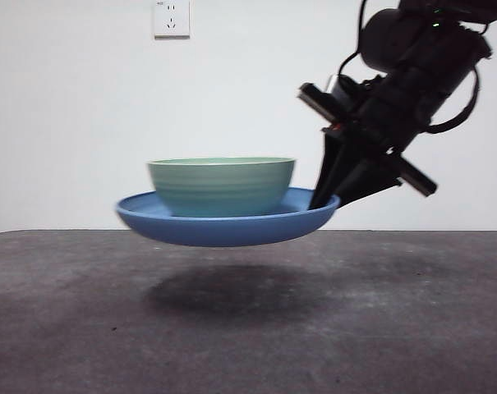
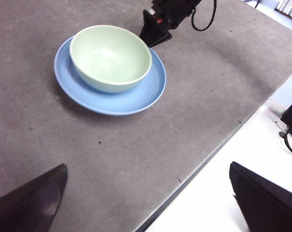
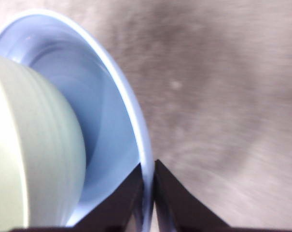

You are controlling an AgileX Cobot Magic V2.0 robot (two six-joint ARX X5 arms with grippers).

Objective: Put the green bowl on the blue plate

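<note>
green bowl (image 1: pixel 222 186) on lifted blue plate (image 1: pixel 223 226), right gripper (image 1: pixel 329 199) pinching rim

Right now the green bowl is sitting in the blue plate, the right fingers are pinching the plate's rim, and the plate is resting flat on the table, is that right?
Not quite. The blue plate is lifted clear of the table: the front view shows a gap and a shadow beneath it. The rest holds: the green bowl sits in it and the right gripper pinches its rim.
</note>
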